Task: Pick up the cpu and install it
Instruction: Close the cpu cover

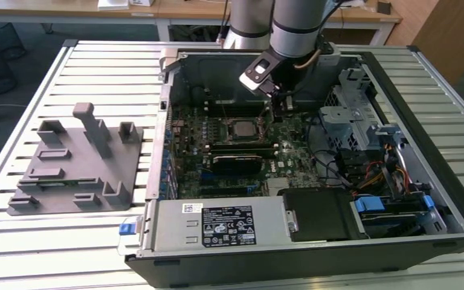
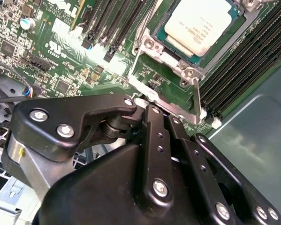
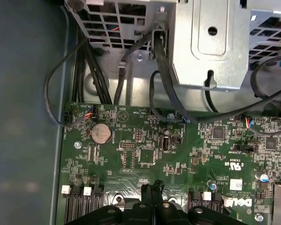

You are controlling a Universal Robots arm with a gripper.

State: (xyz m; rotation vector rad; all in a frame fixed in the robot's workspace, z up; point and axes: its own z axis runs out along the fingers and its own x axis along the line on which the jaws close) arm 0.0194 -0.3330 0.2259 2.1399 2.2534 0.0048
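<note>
**A:** What carries it all?

**B:** A slatted metal counter (image 1: pixel 55 241). Nearest on it stands an open computer case (image 1: pixel 296 263), lying on its side. A grey fixture tray (image 1: pixel 70 181) sits close beside it, toward the exterior view's left.

**A:** And inside the case?

**B:** Against the near wall there is a power supply (image 1: pixel 215 223). Beyond it lies the green motherboard (image 1: pixel 296 163), with a drive cage (image 1: pixel 361 115) and loose cables toward the exterior view's right.

**A:** Where is the cpu?

**B:** The cpu (image 1: pixel 241 127) lies flat in its socket (image 2: pixel 174 54) on the motherboard, silvery top up, edges square with the metal frame around it. Being square, it has no long axis.

**A:** And the hand?

**B:** The hand (image 1: pixel 285 107) hangs just above the motherboard, near the socket but apart from the cpu. From the hand, the cpu lies toward the exterior view's left and slightly nearer the camera. In the first wrist view the fingers (image 3: pixel 146 197) look pressed together with nothing between them, so I judge the hand closed and gripping nothing.

**A:** So the cpu is in place?

**B:** It looks seated. Whether the frame is latched, I cannot tell.

**A:** Farther back?

**B:** The arm (image 1: pixel 296 24) rises over the case's far wall, and beyond the counter stand wooden desks (image 1: pixel 191 9).
</note>
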